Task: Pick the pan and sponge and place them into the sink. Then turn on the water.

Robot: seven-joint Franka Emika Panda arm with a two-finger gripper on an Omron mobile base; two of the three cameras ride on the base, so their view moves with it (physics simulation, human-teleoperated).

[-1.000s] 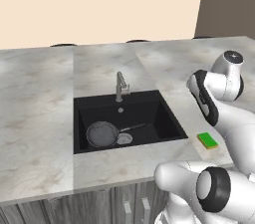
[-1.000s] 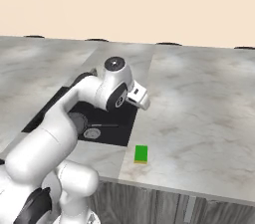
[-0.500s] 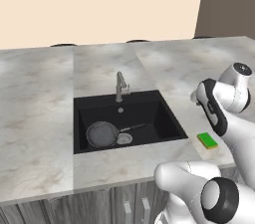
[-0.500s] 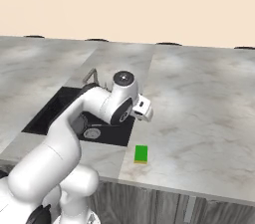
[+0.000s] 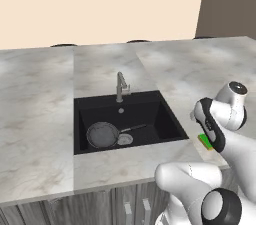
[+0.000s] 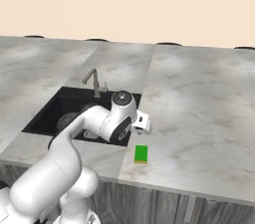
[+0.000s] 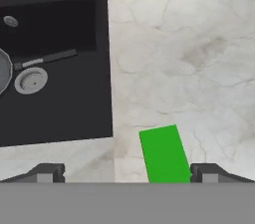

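Sponge point(image 7: 166, 154) sits flat on the table point(image 7: 199, 58), just right of the sink point(image 7: 60, 113) near the front edge. Gripper point(image 7: 127, 173) hangs right over it, fingers spread wide, holding nothing; looks like no contact, hard to say. Pan point(image 5: 102, 135) lies in the sink by the drain point(image 7: 31, 80).
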